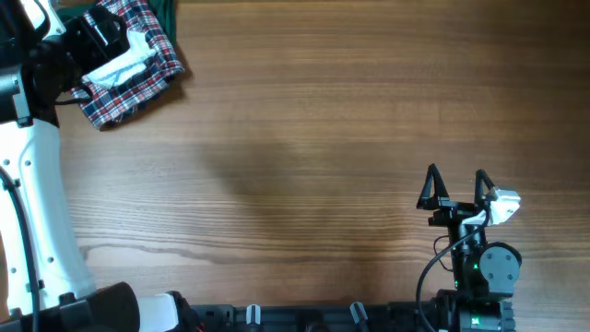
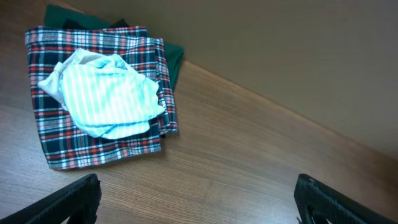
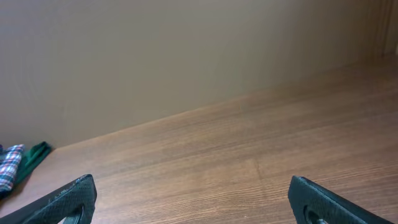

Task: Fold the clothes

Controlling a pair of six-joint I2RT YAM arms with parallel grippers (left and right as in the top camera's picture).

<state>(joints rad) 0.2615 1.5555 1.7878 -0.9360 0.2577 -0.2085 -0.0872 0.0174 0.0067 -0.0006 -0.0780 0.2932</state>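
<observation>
A stack of clothes lies at the table's far left corner: a folded plaid garment (image 1: 147, 65) (image 2: 93, 137) with a crumpled pale striped garment (image 1: 124, 66) (image 2: 106, 93) on top, and a green garment (image 2: 174, 56) beneath. The plaid and green edges also show in the right wrist view (image 3: 15, 163). My left gripper (image 1: 88, 41) (image 2: 196, 199) is open and empty, held high near the stack. My right gripper (image 1: 454, 184) (image 3: 193, 199) is open and empty near the table's front right, over bare wood.
The wooden table (image 1: 323, 138) runs wide between the stack and the right arm. A plain wall (image 3: 155, 56) stands behind the far edge. The left arm's white body (image 1: 37, 194) runs along the left side.
</observation>
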